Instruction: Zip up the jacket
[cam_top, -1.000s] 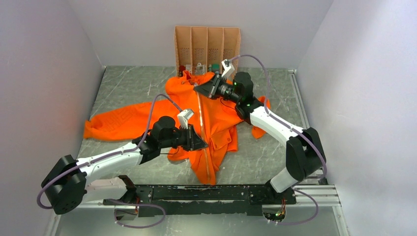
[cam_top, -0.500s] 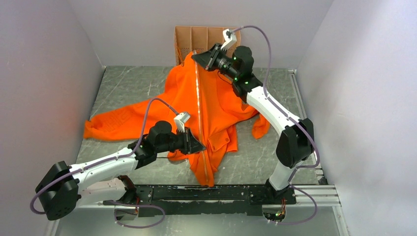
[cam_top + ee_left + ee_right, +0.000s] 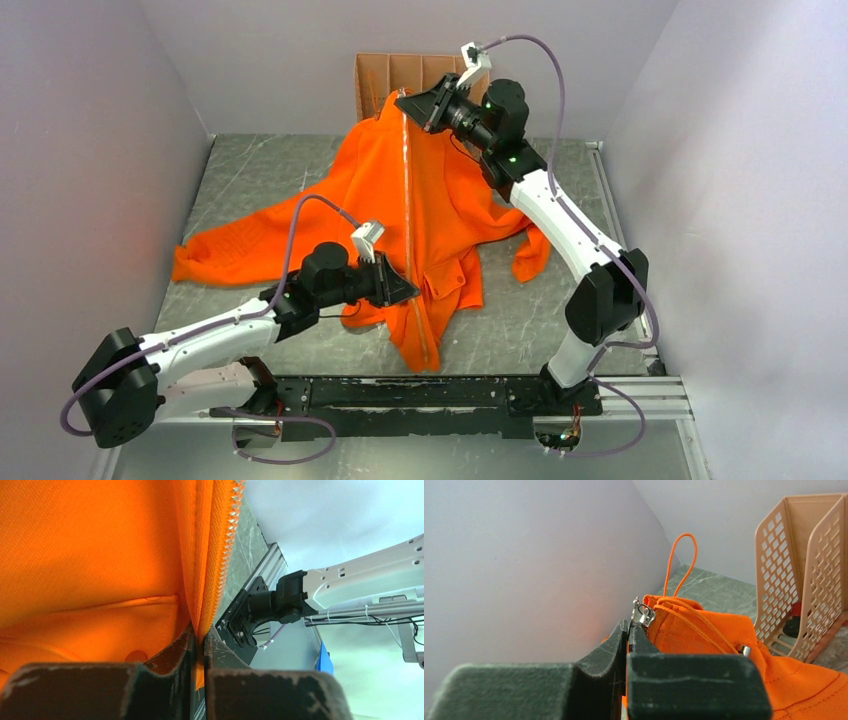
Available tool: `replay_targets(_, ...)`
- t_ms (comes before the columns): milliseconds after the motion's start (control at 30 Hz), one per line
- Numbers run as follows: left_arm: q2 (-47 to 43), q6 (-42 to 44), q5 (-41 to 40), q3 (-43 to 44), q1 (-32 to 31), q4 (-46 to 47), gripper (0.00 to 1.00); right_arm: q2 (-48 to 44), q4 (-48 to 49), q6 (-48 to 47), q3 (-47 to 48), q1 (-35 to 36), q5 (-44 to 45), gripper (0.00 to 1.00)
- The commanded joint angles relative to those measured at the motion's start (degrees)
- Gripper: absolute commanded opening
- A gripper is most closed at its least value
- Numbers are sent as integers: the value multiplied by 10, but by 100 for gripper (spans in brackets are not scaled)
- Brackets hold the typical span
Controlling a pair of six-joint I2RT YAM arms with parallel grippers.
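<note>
The bright orange jacket (image 3: 440,210) lies on the table with its front pulled up into a ridge, and the zipper (image 3: 407,200) runs along it in a taut pale line. My right gripper (image 3: 405,100) is raised at the back by the collar, shut on the metal zipper pull (image 3: 643,614); an orange cord loop (image 3: 679,555) sticks up beside it. My left gripper (image 3: 410,290) is low near the hem, shut on the jacket's front edge (image 3: 207,605) beside the zipper teeth (image 3: 227,540). A pocket flap with a snap (image 3: 136,656) shows on its left.
A tan slotted rack (image 3: 420,75) stands against the back wall right behind the raised collar, also seen as a perforated rack (image 3: 804,570). One sleeve (image 3: 230,255) spreads left, another (image 3: 535,255) lies under the right arm. The mounting rail (image 3: 440,395) runs along the near edge.
My right gripper has lifted up and back toward the rack with the collar end, raising the jacket and drawing the zipper line straight. The left gripper has kept its grip low, barely shifting.
</note>
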Motion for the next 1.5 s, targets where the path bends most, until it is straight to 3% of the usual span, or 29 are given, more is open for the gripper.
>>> replay_targets(0,9,20,14,21,-21,-128,8,-65,126,-27,24,-25,71,0)
replay_targets(133,27,57,-29,92,8,-207,8,-88,108,-38,20,-26,70,0)
replay_targets(333,47,102,-7,181,141,-266,8,-112,59,-72,54,-30,53,0)
replay_targets(600,96,145,6,375,267,-344,8,-67,-12,-80,257,-33,29,0)
replay_targets(767,125,185,-42,537,329,-434,8,-10,-55,-61,419,-33,29,0)
replay_targets(833,126,195,-42,595,366,-458,8,-5,-52,-42,431,-33,24,0)
replay_targets(967,108,209,-80,641,418,-490,8,-55,-15,-20,317,-33,32,0)
replay_targets(1133,63,209,-134,584,429,-479,8,-135,19,-6,107,-33,56,0)
replay_targets(1300,58,199,-63,485,430,-463,8,-231,40,-22,-129,-33,142,0)
replay_targets(1467,77,229,41,402,429,-451,8,-291,8,-26,-267,-37,227,0)
